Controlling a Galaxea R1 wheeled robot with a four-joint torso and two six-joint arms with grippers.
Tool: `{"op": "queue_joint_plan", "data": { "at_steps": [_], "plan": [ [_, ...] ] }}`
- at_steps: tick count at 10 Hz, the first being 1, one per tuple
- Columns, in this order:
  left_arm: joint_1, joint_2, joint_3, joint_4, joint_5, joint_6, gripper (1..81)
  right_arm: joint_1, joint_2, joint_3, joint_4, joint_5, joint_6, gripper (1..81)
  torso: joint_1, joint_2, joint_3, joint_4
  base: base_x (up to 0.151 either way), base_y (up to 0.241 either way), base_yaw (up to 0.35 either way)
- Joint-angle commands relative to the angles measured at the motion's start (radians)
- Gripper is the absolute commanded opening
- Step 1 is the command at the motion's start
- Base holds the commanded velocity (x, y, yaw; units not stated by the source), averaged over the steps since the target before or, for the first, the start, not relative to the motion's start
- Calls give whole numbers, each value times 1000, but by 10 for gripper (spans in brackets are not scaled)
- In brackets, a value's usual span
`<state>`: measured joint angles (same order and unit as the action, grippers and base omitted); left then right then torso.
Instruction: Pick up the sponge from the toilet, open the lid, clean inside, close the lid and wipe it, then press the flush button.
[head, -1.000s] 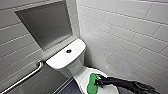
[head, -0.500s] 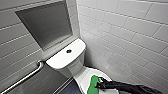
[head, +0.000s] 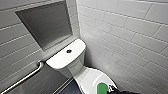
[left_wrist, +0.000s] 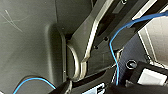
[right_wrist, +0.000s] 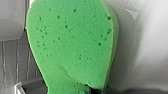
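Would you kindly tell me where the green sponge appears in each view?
Head view: sponge at the bottom edge, over the toilet lid.
Left wrist view: faces the robot's body and a blue cable.
Right wrist view: sponge large, central.
Shared landmark: the white toilet, beside the sponge in both.

You have on view: sponge (right_wrist: 70, 45), bright green, pitted with darker green pores; toilet (head: 65, 58), glossy white; flush button (head: 69, 51), dark; wall tiles (head: 125, 30), pale grey-white with grey joints in a brick pattern; niche (head: 46, 25), flat grey; rail (head: 25, 78), silver; cable (left_wrist: 113, 50), blue.
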<state>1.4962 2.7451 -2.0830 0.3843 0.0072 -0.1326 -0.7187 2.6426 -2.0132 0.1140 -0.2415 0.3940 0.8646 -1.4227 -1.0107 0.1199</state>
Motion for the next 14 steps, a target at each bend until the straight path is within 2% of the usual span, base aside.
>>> {"op": "queue_joint_plan", "data": {
  "at_steps": [1, 4, 7, 10, 12, 14],
  "plan": [
    [17, -13, 24, 7, 68, 4, 811, -26, -217, 185, -25, -35, 6, 10, 0, 0, 0, 0, 0, 0, 0],
    [17, -11, 26, 8, 68, 4, 811, -66, -399, 346, -24, 28, 6, 10, 0, 0, 0, 0, 0, 0, 0],
    [17, -14, 29, 8, 66, 4, 811, -118, -509, 402, -28, 73, 5, 10, 0, 0, 0, 0, 0, 0, 0],
    [14, -21, 35, 7, 62, 4, 811, -14, -609, 632, -48, 61, 6, 10, 0, 0, 0, 0, 0, 0, 0],
    [14, -17, 35, 7, 62, 4, 811, 87, -597, 663, -47, 11, 11, 10, 0, 0, 0, 0, 0, 0, 0],
    [13, -16, 35, 5, 62, 2, 811, 228, -512, 645, -47, -94, 18, 10, 0, 0, 0, 0, 0, 0, 0]
  ]
}}
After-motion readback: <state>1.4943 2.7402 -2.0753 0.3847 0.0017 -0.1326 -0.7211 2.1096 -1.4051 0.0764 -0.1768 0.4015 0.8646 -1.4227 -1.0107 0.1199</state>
